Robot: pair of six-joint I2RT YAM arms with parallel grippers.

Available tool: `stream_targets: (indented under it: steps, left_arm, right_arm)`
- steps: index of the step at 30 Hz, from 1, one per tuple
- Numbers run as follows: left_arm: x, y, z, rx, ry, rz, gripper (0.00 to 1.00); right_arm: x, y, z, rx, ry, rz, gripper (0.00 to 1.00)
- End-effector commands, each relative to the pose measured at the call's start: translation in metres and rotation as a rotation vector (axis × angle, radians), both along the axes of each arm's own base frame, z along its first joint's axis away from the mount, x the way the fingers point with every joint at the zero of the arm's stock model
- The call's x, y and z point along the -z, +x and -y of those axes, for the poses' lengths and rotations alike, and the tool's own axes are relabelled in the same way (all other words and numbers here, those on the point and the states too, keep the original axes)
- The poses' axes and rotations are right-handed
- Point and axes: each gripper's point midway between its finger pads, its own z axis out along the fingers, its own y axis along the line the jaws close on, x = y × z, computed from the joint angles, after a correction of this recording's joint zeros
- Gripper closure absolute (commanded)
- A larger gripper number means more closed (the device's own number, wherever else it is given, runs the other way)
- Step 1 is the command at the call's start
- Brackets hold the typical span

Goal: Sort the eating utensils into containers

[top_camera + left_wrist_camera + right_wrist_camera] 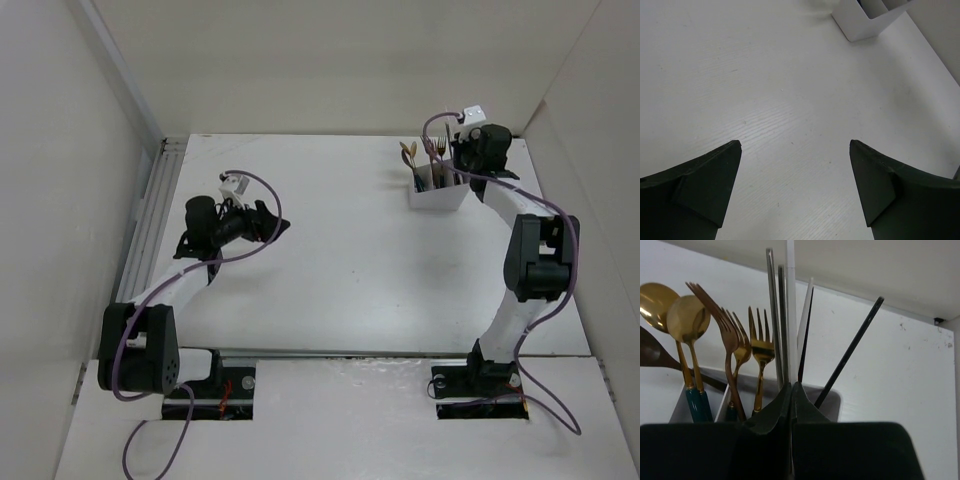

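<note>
The white bin (440, 195) stands at the back right and holds the utensils upright. In the right wrist view, gold spoons (687, 320) stand in its left part, gold forks (760, 347) in the middle, and grey and dark chopsticks (850, 352) on the right above the bin's rim (832, 395). My right gripper (792, 386) is shut on a pale stick (790, 300) that rises straight up over the bin. It hangs over the bin's right side (470, 160). My left gripper (795, 147) is open and empty over bare table, left of centre (280, 225).
The bin's corner (860, 25) shows at the top of the left wrist view. White walls close in the table at the back and on both sides. Purple cables (255, 180) loop from both arms.
</note>
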Motion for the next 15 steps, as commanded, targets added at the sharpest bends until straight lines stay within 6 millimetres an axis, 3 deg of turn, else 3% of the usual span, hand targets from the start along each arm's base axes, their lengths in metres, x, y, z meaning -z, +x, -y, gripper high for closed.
stream_targets:
  steps: [1,3,5,6,7,8,11,12,14,15]
  left_arm:
    - [-0.033,0.014,0.002,0.020,0.016,0.127,0.13]
    - [-0.035,0.015,0.002,0.023,0.026,0.135,0.12]
    - [-0.029,0.014,0.001,0.026,0.038,0.118,0.12]
    - [-0.029,0.015,0.000,0.018,0.040,0.117,0.12]
    - [-0.027,0.014,0.000,0.018,0.041,0.108,0.12]
    - [-0.031,0.013,0.000,0.017,0.040,0.117,0.12]
    - [-0.031,0.007,0.002,0.039,0.034,0.119,0.10]
    - [-0.030,0.003,0.003,0.051,0.030,0.119,0.10]
    - [-0.029,0.001,0.003,0.051,0.030,0.119,0.09]
    - [-0.033,0.000,0.003,0.051,0.029,0.129,0.09]
  right_arm:
    - [-0.016,-0.002,0.002,0.011,-0.007,0.056,1.00]
    - [-0.016,-0.004,0.004,0.020,-0.010,0.056,0.94]
    - [-0.024,-0.008,0.003,0.020,-0.010,0.068,0.75]
    - [-0.029,-0.009,0.003,0.023,-0.002,0.078,0.58]
    - [-0.037,-0.010,0.003,0.023,-0.003,0.092,0.54]
    - [-0.057,-0.015,0.003,0.023,-0.004,0.130,0.52]
    - [-0.092,-0.024,0.004,0.037,-0.001,0.197,0.47]
    - [-0.117,-0.033,0.005,0.046,-0.005,0.245,0.45]
    - [-0.144,-0.043,0.011,0.085,-0.005,0.297,0.40]
    - [-0.171,-0.055,0.013,0.105,0.002,0.352,0.37]
